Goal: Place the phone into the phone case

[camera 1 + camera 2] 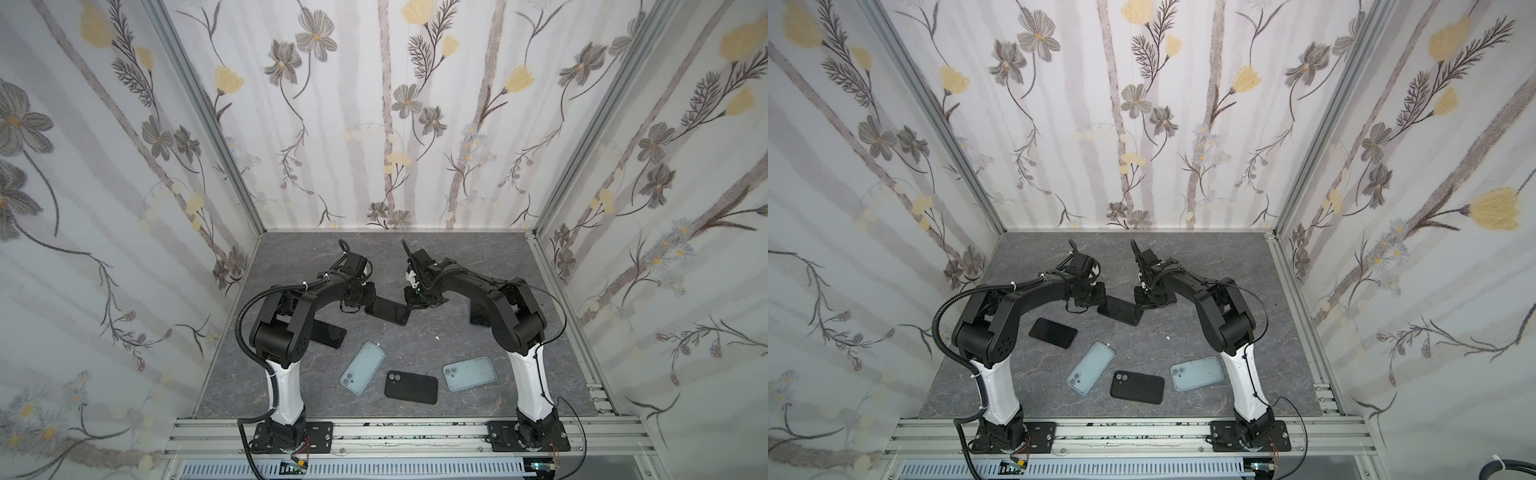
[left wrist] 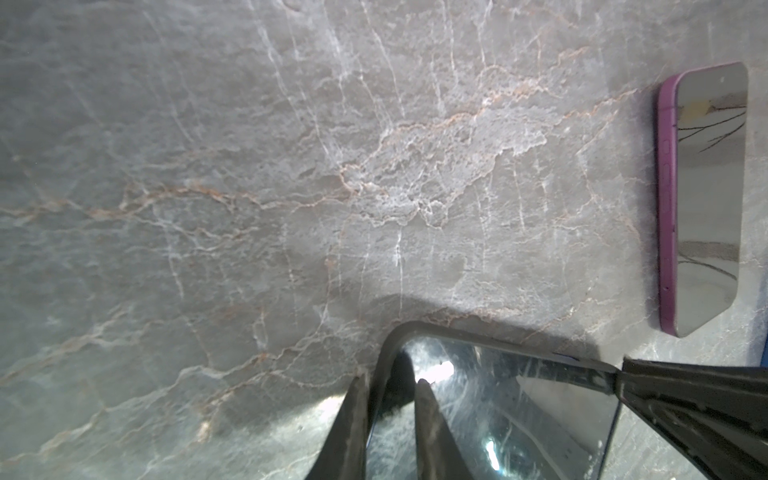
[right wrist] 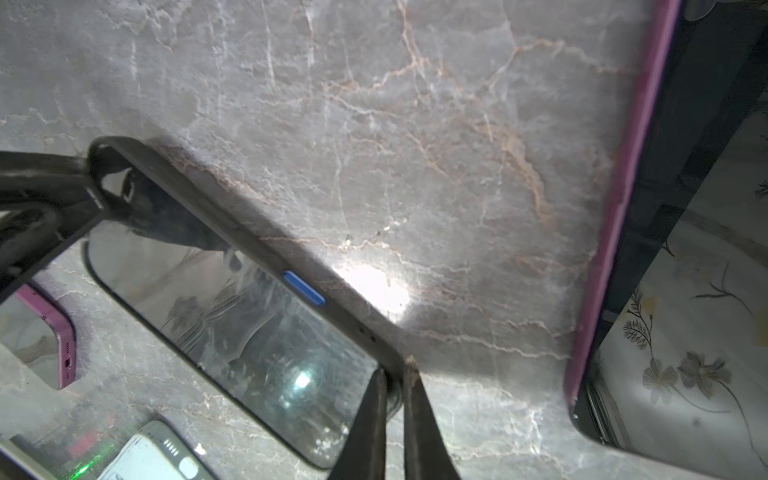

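- Flat stone-look tabletop point(image 1: 436, 332): mid grey and marbled, with white veins and thin rust-orange ones.
- Papered enclosure walls point(image 1: 374, 104): white ground with pale grey vertical stripes, grey-petalled flowers, soft yellow blooms and thin dark stems.
- Glossy black-screened phone in a matte dark grey case point(image 3: 249, 316): one bright blue side button point(image 3: 304, 288).
- Flat phone with a magenta-purple rim point(image 2: 702, 199): dark, mirror-like screen.
- Translucent pale blue case point(image 1: 363, 368) and second pale blue case point(image 1: 469, 373): the same icy tint.
- Matte black rectangular phone case point(image 1: 411, 387): black all over.
- Jointed robot arm point(image 1: 286, 386): black upper links, white lower link.
- Ribbed front rail point(image 1: 415, 432): silver-grey metal.
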Robot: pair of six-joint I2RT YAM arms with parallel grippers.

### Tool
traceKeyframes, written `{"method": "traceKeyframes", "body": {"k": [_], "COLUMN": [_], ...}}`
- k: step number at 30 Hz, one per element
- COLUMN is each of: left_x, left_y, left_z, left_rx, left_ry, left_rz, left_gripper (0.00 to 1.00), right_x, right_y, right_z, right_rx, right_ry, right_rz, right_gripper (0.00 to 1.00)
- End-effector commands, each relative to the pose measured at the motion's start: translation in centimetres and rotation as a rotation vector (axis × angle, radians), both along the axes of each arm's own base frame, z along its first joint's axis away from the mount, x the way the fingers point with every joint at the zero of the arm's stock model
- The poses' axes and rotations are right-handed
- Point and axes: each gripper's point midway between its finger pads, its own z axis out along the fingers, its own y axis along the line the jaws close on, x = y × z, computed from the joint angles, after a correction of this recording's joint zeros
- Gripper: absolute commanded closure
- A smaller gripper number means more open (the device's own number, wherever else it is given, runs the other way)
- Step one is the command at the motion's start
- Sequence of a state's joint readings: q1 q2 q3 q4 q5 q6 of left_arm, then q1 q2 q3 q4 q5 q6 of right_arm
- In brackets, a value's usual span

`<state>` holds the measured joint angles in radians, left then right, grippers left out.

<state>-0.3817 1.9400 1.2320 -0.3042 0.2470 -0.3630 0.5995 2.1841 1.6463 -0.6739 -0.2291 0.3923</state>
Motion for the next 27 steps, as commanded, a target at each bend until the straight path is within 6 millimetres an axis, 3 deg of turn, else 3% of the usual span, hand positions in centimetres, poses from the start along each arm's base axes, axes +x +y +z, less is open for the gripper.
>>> {"method": "traceKeyframes", "body": {"k": [1,6,10,14,17,22,25,27], "left_x": [-0.3,-0.2,0.1,0.5,0.2,-1.1,-2.8,-4.4], "left_y": [-0.2,-0.2,-0.3,-0.2,0.6,2.9,4.5,5.2], "left_z": [0.0,0.4,1.3,3.7,6.2,12.2,15.7,17.0], "left_rx": [-0.005,-0.009,-0.018,-0.027,-0.013,0.056,0.07,0.059], "left_ry": [0.009,0.0,-0.024,-0.086,-0.149,-0.289,-0.394,-0.463], "left_rz": [-0.006,-0.007,-0.007,-0.01,-0.009,0.001,0.015,0.009], "left_gripper": [0.8,0.8,0.81,0.81,0.8,0.77,0.73,0.68], "right_x": [-1.5,-2.2,-1.7,-0.7,0.1,1.0,0.4,-0.6], "right_y": [-1.1,-2.7,-2.7,-0.1,2.3,3.9,4.3,4.8], "right_z": [-2.0,-3.1,-1.9,2.0,6.5,13.9,17.3,18.2], "right_rx": [-0.097,-0.232,-0.315,-0.272,-0.159,-0.029,0.052,0.113], "right_ry": [0.043,0.025,-0.059,-0.192,-0.312,-0.545,-0.707,-0.801], "right_rz": [0.001,0.009,0.046,0.136,0.186,0.256,0.327,0.413], "right_gripper": [0.89,0.89,0.87,0.78,0.72,0.62,0.4,0.15]}}
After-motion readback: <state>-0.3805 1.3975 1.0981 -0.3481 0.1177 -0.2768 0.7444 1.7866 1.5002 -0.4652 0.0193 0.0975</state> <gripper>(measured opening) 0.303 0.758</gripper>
